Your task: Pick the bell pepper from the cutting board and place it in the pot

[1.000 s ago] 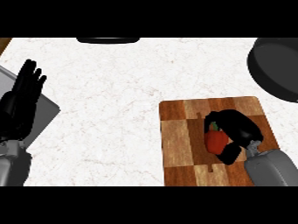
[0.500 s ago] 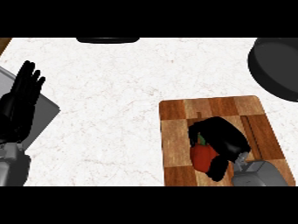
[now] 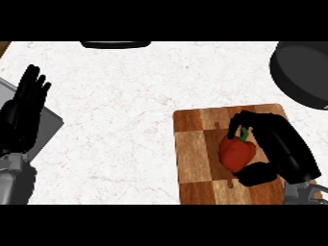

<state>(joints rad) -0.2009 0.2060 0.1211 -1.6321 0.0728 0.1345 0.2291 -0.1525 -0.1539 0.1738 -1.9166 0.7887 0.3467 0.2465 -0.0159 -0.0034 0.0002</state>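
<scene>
A red bell pepper [image 3: 236, 152] with a green stem lies on the wooden cutting board [image 3: 195, 158] at the lower right. My right hand [image 3: 283, 146] is curled round the pepper, fingers over its top and thumb below it. The black pot [image 3: 308, 72] stands at the upper right, partly cut off by the view's edge. My left hand [image 3: 20, 113] rests open at the left edge, fingers pointing up.
A grey object [image 3: 38, 125] lies under the left hand at the counter's left edge. A dark item [image 3: 115, 44] shows at the top edge. White counter [image 3: 124, 105] stretches between board and left hand.
The right hand has shifted up the board with the pepper, which now shows more plainly between fingers and thumb. The left hand has stayed put.
</scene>
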